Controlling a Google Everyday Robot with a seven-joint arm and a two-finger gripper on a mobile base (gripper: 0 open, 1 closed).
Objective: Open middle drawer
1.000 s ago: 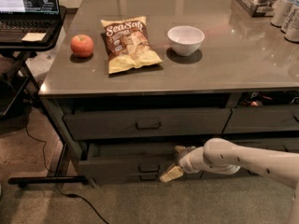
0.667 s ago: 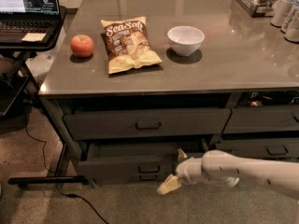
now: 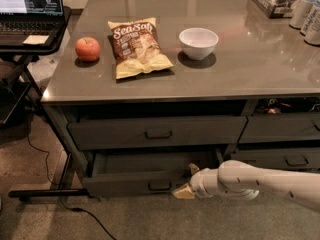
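While the middle drawer (image 3: 125,184) stood part-way out beneath the table (image 3: 250,69), grey tray showing, its long front ran left to right with the loop handle (image 3: 160,185) at centre. Just right of that handle hung the gripper (image 3: 187,181), jaws parted and empty. The handle lay to its left, close but seemingly untouched.

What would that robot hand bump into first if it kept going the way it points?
Likely the loop handle on the middle drawer front, just left of the hand; depth is unclear, so it might pass in front.
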